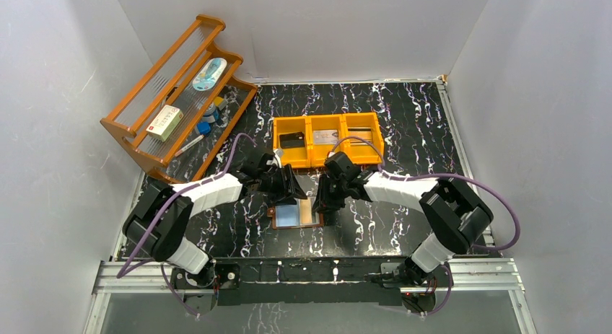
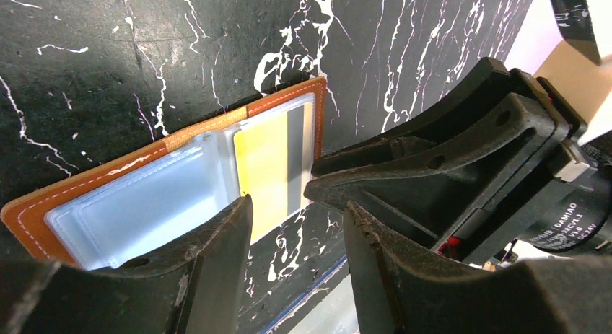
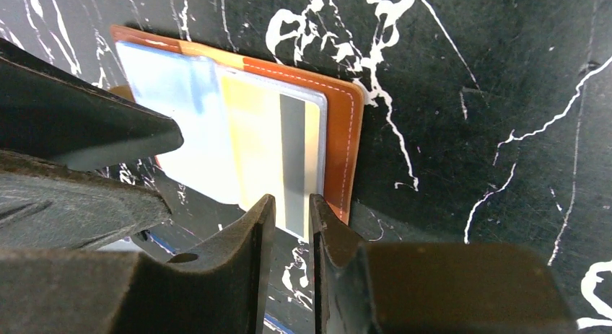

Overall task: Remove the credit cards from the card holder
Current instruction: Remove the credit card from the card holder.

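The brown leather card holder [image 1: 287,216] lies open on the black marbled table, between both grippers. Its left pale-blue pocket [image 2: 144,200] looks empty. A tan-yellow card with a grey stripe [image 2: 270,168] sits in the right pocket, its near edge sticking out past the leather [image 3: 289,168]. My left gripper [image 2: 297,211] is open and empty just over the holder's far edge. My right gripper [image 3: 290,204] has its fingers a narrow gap apart, with the tips at the card's near edge by the grey stripe. It holds nothing. A black card [image 1: 292,140] and a silvery-grey card [image 1: 326,137] lie in the orange bin.
The orange three-compartment bin [image 1: 328,119] stands just behind the grippers. A wooden rack [image 1: 180,96] at the back left holds a white-and-red box [image 1: 164,122] and small items. White walls close in on the left, back and right. A metal rail runs along the near edge.
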### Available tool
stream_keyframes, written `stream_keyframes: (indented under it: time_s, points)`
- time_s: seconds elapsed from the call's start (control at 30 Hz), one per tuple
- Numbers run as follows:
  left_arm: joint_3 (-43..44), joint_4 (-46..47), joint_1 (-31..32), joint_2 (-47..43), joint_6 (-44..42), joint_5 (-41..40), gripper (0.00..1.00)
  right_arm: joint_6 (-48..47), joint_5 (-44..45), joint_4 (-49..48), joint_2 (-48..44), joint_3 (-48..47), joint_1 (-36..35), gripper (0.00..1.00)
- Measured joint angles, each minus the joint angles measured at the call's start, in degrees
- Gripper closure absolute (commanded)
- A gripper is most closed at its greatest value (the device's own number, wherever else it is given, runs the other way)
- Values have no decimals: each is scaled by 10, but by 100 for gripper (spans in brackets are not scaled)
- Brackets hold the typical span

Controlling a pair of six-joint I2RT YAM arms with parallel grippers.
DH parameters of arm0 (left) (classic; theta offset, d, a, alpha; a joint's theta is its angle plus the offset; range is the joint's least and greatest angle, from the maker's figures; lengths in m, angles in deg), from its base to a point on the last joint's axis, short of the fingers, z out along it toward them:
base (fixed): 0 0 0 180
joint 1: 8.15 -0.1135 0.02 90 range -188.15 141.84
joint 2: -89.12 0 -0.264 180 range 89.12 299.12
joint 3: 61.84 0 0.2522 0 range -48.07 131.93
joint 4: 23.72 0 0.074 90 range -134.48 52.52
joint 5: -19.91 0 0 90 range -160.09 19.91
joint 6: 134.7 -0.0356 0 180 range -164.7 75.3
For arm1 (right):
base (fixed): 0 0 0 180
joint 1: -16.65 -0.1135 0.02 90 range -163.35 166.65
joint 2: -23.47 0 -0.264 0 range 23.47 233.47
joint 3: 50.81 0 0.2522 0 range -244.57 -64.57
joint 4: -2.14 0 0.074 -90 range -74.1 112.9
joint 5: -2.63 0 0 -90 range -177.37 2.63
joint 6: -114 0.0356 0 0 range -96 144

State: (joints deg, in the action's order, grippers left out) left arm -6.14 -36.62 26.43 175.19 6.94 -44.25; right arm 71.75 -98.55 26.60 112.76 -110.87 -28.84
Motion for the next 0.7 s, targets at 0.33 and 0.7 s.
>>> stream_keyframes:
  time_s: [0.33,0.7]
  points:
    - [-20,9,0,23,0,15,54,19,-16,-5,27,4,1,75]
    - [-65,63,4,32,23,17,69,46,-40,-18,41,4,4,75]
